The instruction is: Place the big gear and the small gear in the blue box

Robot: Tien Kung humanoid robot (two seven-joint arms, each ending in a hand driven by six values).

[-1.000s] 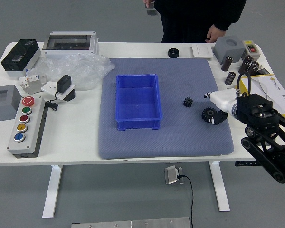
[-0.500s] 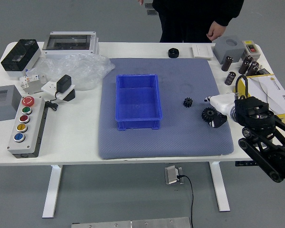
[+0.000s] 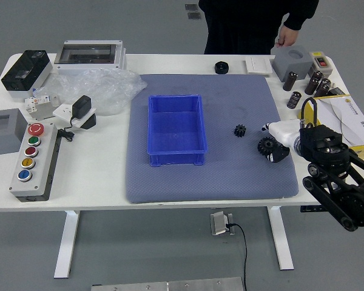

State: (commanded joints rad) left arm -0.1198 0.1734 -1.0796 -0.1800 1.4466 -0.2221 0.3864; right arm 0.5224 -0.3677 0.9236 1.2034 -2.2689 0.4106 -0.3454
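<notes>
My right hand (image 3: 272,140) reaches in from the right, its thumb at the big gear and its other fingers stretched out above it. The black big gear (image 3: 266,145) lies on the grey-blue mat, its right side partly covered by the thumb. Whether the hand has a hold on it is not clear. To the upper left of it, the small black gear (image 3: 239,130) lies on the mat, untouched. The blue box (image 3: 177,159) stands open at the mat's left half, with nothing inside. My left arm is out of view.
A black round part (image 3: 221,67) sits at the mat's far edge. Dark cylinders (image 3: 294,100) and a yellow-edged box (image 3: 352,118) stand at the right. A button panel (image 3: 33,163) and plastic wrap (image 3: 112,85) are on the left. A person stands behind the table, one hand hanging down.
My right hand has moved slightly left, its thumb coming closer to the big gear. The person's visible hand has shifted a little right and up. Gears and box have stayed in place.
</notes>
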